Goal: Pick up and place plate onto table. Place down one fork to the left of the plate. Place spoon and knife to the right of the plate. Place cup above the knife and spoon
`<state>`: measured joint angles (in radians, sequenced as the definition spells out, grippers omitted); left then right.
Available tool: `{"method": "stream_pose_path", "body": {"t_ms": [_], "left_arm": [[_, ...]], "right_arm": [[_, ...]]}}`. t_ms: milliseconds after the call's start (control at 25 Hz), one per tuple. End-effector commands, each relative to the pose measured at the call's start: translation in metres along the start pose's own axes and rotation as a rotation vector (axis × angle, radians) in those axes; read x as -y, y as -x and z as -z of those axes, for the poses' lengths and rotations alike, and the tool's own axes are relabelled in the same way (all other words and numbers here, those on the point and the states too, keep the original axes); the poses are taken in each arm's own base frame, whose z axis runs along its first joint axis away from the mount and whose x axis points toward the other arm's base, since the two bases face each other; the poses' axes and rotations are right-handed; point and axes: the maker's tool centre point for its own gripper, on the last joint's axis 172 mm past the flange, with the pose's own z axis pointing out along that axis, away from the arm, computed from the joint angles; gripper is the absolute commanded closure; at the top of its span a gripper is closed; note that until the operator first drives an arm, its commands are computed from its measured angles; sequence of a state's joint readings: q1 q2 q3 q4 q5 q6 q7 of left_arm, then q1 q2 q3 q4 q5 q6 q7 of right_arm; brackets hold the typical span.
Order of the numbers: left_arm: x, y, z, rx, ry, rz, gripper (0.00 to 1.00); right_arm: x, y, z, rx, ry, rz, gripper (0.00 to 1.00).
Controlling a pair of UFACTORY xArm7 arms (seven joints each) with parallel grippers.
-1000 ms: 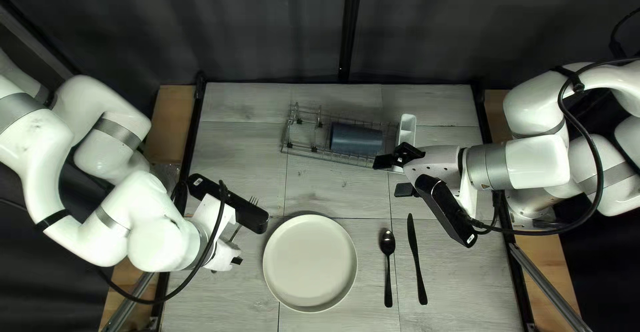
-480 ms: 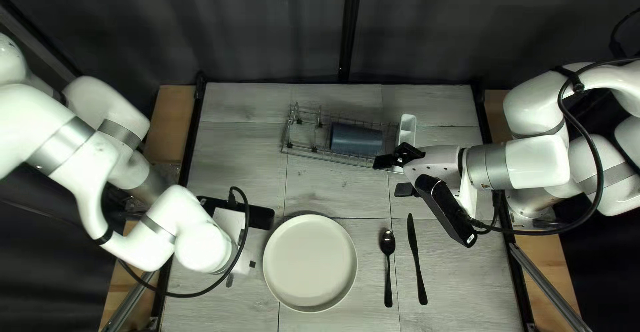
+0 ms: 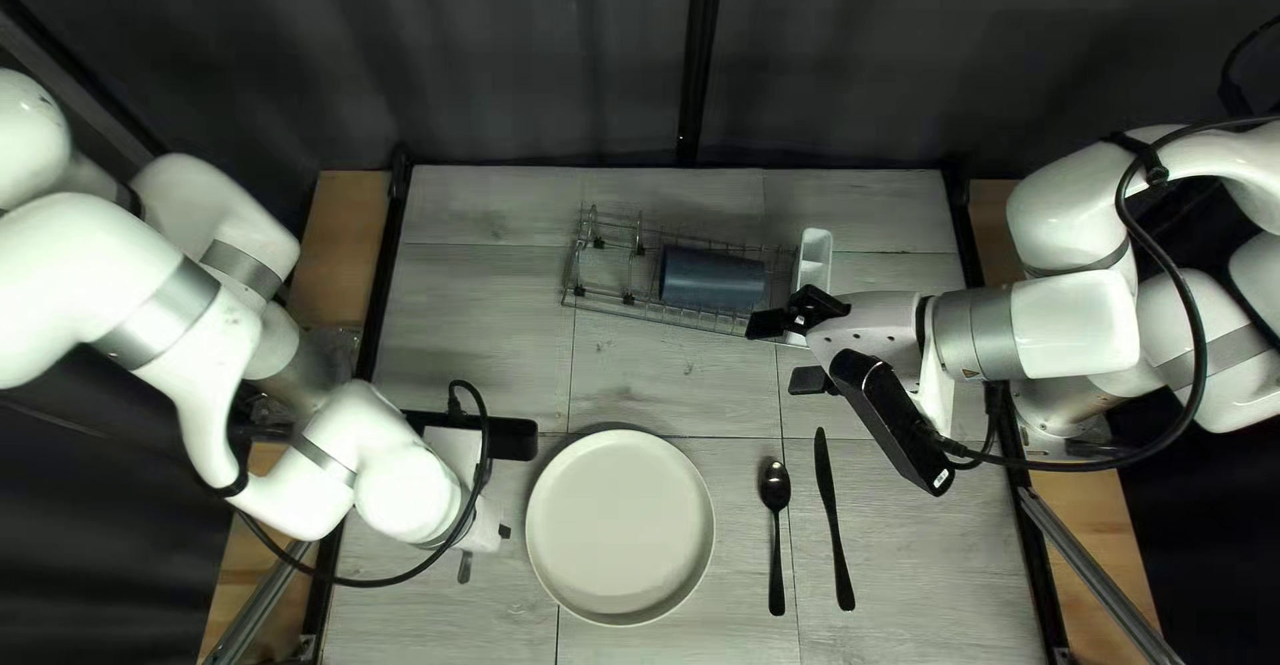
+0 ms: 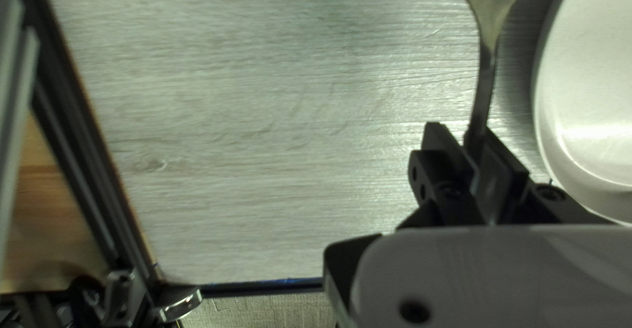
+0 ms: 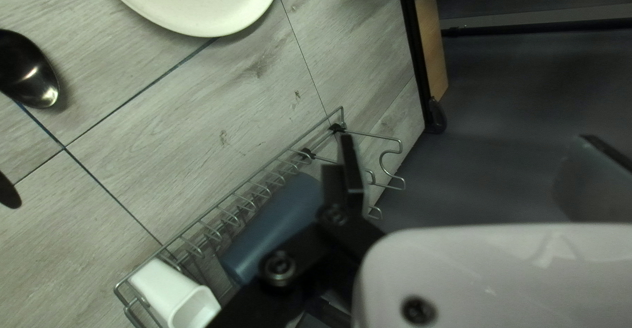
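Table (image 3: 480, 305), dark curtain (image 3: 534, 52) behind.

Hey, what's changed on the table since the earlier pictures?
My left gripper moved toward the plate and the table's near edge, turning the fork to point more directly at the far edge. Its jaws are closed on it. The right gripper, plate, spoon and knife stayed put.

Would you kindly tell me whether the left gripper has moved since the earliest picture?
Yes. In the top left view, my left gripper has shifted toward the view's right, closer to the plate.
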<state>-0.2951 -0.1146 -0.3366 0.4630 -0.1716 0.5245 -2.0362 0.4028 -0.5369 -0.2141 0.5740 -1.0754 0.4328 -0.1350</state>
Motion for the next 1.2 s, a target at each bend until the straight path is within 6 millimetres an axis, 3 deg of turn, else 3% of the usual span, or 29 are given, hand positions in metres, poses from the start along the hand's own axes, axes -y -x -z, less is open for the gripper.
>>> {"method": "stream_pose_path", "body": {"t_ms": [40,240,440,680,720,760,800,960,1160,1200], "left_arm": [[0.002,0.004,-0.023,0.036,0.002,-0.006,1.00],[0.002,0.003,-0.034,0.052,0.004,-0.014,1.00],[-0.001,-0.002,-0.031,0.055,0.005,-0.026,1.00],[-0.002,-0.008,-0.031,0.061,0.009,-0.034,0.86],[-0.002,-0.010,-0.031,0.063,0.009,-0.036,0.51],[-0.002,-0.010,-0.031,0.064,0.010,-0.037,0.23],[-0.002,-0.011,-0.032,0.066,0.011,-0.038,0.04],[-0.004,-0.010,-0.027,0.067,0.015,-0.041,0.00],[-0.006,-0.014,0.006,0.040,0.018,-0.053,0.00],[-0.006,-0.018,0.020,0.028,0.019,-0.062,0.00]], "right_arm": [[0.000,0.000,0.000,0.000,0.000,0.000,0.00],[0.000,0.000,0.000,0.000,0.000,0.000,0.00],[0.000,0.000,0.000,0.000,0.000,0.000,0.00],[0.000,0.000,0.000,0.000,0.000,0.000,0.00],[0.000,0.000,0.000,0.000,0.000,0.000,0.00],[0.000,0.000,0.000,0.000,0.000,0.000,0.00],[0.000,0.000,0.000,0.000,0.000,0.000,0.00],[0.000,0.000,0.000,0.000,0.000,0.000,0.00],[0.000,0.000,0.000,0.000,0.000,0.000,0.00],[0.000,0.000,0.000,0.000,0.000,0.000,0.00]]}}
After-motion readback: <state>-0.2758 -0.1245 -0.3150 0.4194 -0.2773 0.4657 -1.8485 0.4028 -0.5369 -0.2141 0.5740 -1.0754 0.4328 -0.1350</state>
